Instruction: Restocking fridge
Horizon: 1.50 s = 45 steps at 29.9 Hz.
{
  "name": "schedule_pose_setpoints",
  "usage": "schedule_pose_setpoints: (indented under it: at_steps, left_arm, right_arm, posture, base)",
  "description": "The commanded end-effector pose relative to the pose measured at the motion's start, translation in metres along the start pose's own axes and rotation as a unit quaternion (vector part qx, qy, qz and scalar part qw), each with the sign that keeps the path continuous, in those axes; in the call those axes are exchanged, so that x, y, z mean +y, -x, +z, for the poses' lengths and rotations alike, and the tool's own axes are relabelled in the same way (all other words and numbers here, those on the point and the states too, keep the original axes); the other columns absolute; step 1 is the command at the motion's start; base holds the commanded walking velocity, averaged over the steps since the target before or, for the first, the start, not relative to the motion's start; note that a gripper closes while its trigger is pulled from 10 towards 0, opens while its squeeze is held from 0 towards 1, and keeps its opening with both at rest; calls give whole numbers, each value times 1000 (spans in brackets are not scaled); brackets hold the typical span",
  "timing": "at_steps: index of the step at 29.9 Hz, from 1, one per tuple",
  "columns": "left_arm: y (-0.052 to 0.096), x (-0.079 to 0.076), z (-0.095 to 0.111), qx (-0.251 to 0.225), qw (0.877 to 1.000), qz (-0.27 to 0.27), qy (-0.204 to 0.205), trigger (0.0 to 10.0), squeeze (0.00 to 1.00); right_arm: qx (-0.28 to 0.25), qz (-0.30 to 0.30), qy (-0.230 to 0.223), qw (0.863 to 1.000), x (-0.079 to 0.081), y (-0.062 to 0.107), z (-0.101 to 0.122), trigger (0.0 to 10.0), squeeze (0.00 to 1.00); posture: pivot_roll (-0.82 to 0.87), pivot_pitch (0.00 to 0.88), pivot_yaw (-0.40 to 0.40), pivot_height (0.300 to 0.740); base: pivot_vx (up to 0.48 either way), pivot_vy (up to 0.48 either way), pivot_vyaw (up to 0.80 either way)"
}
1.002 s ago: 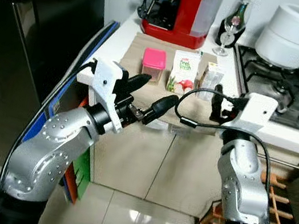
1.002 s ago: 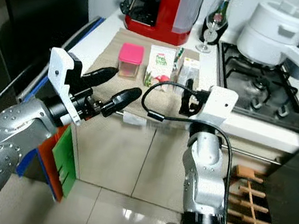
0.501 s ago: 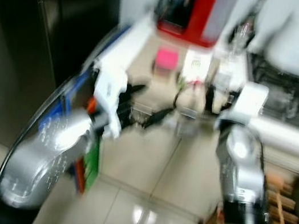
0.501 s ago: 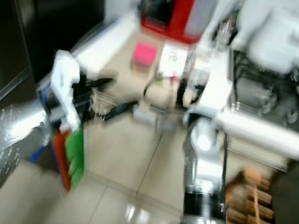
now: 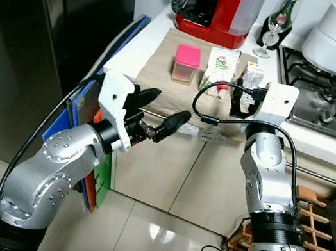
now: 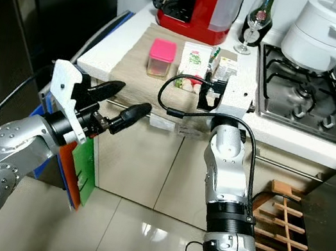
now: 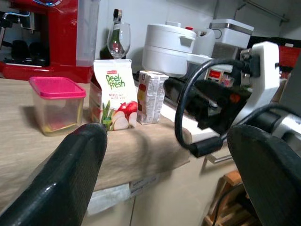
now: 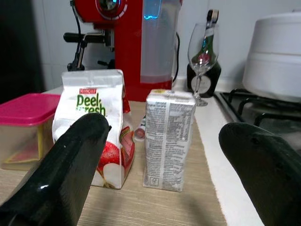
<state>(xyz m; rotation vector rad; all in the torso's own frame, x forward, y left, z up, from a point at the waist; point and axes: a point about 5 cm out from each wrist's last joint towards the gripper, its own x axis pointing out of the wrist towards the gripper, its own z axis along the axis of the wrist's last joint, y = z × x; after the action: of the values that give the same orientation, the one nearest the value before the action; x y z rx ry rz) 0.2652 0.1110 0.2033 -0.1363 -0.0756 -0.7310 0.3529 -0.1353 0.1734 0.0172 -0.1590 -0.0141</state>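
Both the left claw (image 5: 160, 112) and right claw (image 8: 160, 155) gape empty before a "Deel fresh" carton (image 8: 101, 127).

A white kitchen counter (image 5: 140, 46) carries a beige woven mat (image 5: 165, 66). On the mat, ahead of the right gripper's (image 8: 160, 160) spread jaws, stand a white Deel Fresh carton (image 8: 94, 127) and a small grey-printed carton (image 8: 167, 139), nearly touching. A pink-lidded clear tub (image 8: 26, 127) sits left of the Deel Fresh carton. Behind them stand a red coffee machine (image 5: 218, 7) and a wine glass (image 5: 276, 24).
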Motion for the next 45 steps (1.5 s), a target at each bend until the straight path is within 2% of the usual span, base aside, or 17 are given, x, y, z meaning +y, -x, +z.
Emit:
schedule_pose_setpoints:
  at_steps: [1, 6, 11, 19, 29, 45]
  left_arm:
    - [-1, -5, 3, -11, 1000, 2, -12, 10000, 0]
    - [-2, -7, 3, -15, 1000, 6, -11, 10000, 0]
    - [-1, -10, 5, -22, 1000, 10, -15, 10000, 0]
    - [6, -11, 7, -18, 1000, 18, -16, 10000, 0]
    - [12, -13, 6, -9, 1000, 21, -12, 10000, 0]
    - [18, -15, 7, -4, 999, 30, -13, 10000, 0]
  right_arm:
    - [5, -8, -7, 1000, -2, 1, -6, 10000, 0]
    - [2, -24, -3, 1000, -4, -3, -8, 10000, 0]
    - [-18, -36, 3, 999, -4, -13, 0, 10000, 0]
    - [-29, -43, 3, 999, -4, -18, 5, 10000, 0]
    - [-28, -49, 4, 998, -1, -25, 5, 10000, 0]
    - [-18, -77, 10, 997, -9, -34, 1, 10000, 0]
  posture:
    - [71, 26, -37, 740]
    - [76, 31, -34, 740]
    - [93, 42, -33, 740]
    - [114, 66, -36, 740]
    - [127, 90, -28, 740]
    - [147, 118, -27, 740]
  base:
    - [0, 0, 0]
    - [0, 0, 0]
    - [0, 0, 0]
    - [0, 0, 0]
    - [0, 0, 0]
    - [0, 0, 0]
